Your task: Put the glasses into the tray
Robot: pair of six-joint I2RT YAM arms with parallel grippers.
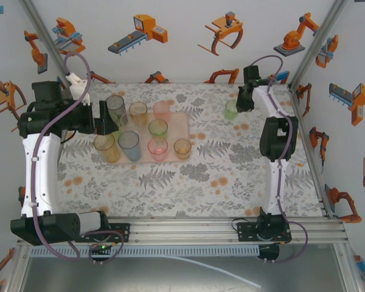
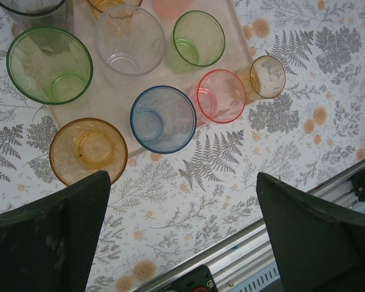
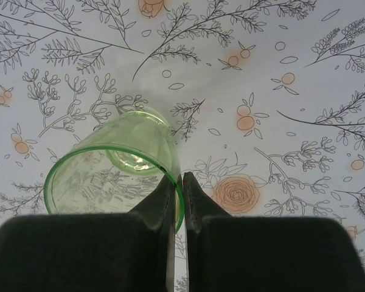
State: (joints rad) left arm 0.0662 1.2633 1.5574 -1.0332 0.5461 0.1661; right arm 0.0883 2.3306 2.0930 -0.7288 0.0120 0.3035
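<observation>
Pinching the green glass (image 3: 134, 137) by its rim at 4 o'clock, the right gripper (image 3: 177, 182) is clamped on. Looks light, slippery. Left gripper (image 2: 182, 182): wide apart.

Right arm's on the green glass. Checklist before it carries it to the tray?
1. Grip: right gripper shut on the green glass rim, one finger inside, one outside. ok
2. Glass lifted off the table: cannot tell.
3. Free spot: tray has bare floor at its right end. ok
4. Path: nothing stands between glass and tray in the top view. ok
5. Left gripper: open, over the tray's left end, away from that spot. ok
</observation>
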